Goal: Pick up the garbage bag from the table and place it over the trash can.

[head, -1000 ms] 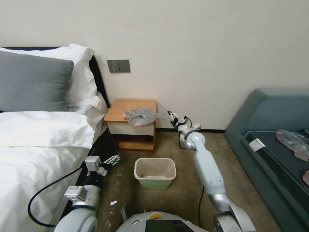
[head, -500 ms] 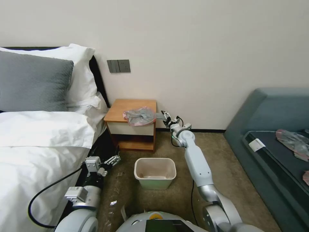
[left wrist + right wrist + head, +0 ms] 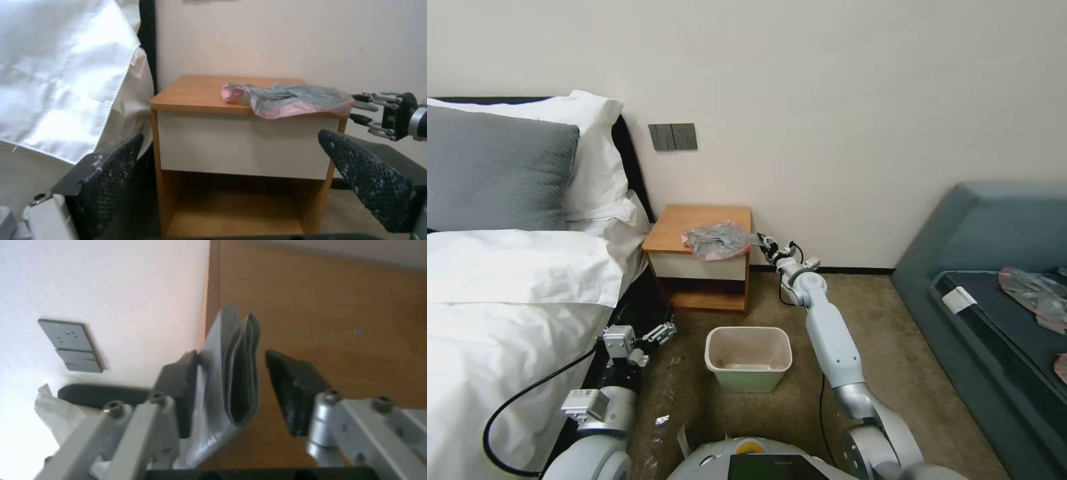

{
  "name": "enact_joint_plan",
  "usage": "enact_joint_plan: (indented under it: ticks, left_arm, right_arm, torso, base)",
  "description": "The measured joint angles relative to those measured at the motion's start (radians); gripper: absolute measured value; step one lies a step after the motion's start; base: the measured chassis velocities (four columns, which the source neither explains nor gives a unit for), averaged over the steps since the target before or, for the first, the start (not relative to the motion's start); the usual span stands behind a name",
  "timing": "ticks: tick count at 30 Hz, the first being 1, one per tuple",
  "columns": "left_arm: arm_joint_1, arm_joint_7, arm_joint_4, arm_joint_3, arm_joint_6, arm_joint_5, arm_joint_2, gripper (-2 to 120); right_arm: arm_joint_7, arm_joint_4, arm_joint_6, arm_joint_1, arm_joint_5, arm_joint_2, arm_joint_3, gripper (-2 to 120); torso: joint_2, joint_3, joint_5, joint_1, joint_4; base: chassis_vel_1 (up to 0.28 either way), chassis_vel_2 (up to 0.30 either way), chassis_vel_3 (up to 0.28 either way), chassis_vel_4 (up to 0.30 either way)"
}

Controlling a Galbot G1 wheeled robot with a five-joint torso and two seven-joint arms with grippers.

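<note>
Bag: the garbage bag (image 3: 716,240) lies crumpled on the front right part of the table (image 3: 680,223), one folded grey flap sticking out past the right edge.
Right arm: your right gripper (image 3: 764,243) is at that edge, jaws apart with the folded flap (image 3: 231,373) between the pads; one pad touches it, the other is still clear, so nothing is gripped yet.
Left arm: your left gripper (image 3: 662,330) waits low by the bed, fingers (image 3: 369,180) spread wide, holding nothing.
Bin: the trash can (image 3: 748,358) stands on the carpet in front of the table, unlined.
Progress: you are at the grasp; closing, lifting and fitting the bag over the rim all remain.
</note>
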Motion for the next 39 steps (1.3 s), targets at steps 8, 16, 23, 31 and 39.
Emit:
enact_joint_plan:
  ticks: [8, 16, 23, 31, 39]
  left_arm:
    - [0.005, -0.004, 0.0, 0.002, -0.006, 0.008, -0.003, 100]
    - [0.005, -0.006, 0.0, 0.003, -0.011, 0.011, -0.005, 100]
    - [-0.006, -0.006, 0.0, 0.015, -0.017, 0.013, -0.005, 100]
    - [-0.014, -0.008, 0.0, 0.017, -0.022, 0.007, 0.002, 100]
    - [-0.024, -0.008, 0.0, 0.026, -0.027, 0.006, 0.004, 100]
  right_arm:
    - [0.002, 0.018, 0.006, -0.015, -0.003, 0.001, -0.001, 10]
    - [0.019, 0.111, 0.021, -0.067, 0.004, -0.027, -0.007, 0]
    - [0.067, 0.306, 0.045, -0.198, 0.014, -0.076, -0.037, 0]
    - [0.104, 0.504, 0.058, -0.352, 0.012, -0.112, -0.059, 0]
    - [0.104, 0.65, 0.06, -0.5, -0.07, -0.14, -0.096, 0]
  torso:
    - [0.0, 0.0, 0.0, 0.0, 0.0001]
    - [0.0, 0.0, 0.0001, 0.0, 0.0]
    - [0.0, 0.0, -0.0003, 0.0, -0.0001]
    - [0.0, 0.0, 0.0, 0.0, 0.0]
    - [0.0, 0.0, 0.0001, 0.0, 0.0002]
  base:
    - [0.0, 0.0, 0.0, 0.0]
    - [0.0, 0.0, 0.0, 0.0]
    - [0.0, 0.0, 0.0, 0.0]
    - [0.0, 0.0, 0.0, 0.0]
    - [0.0, 0.0, 0.0, 0.0]
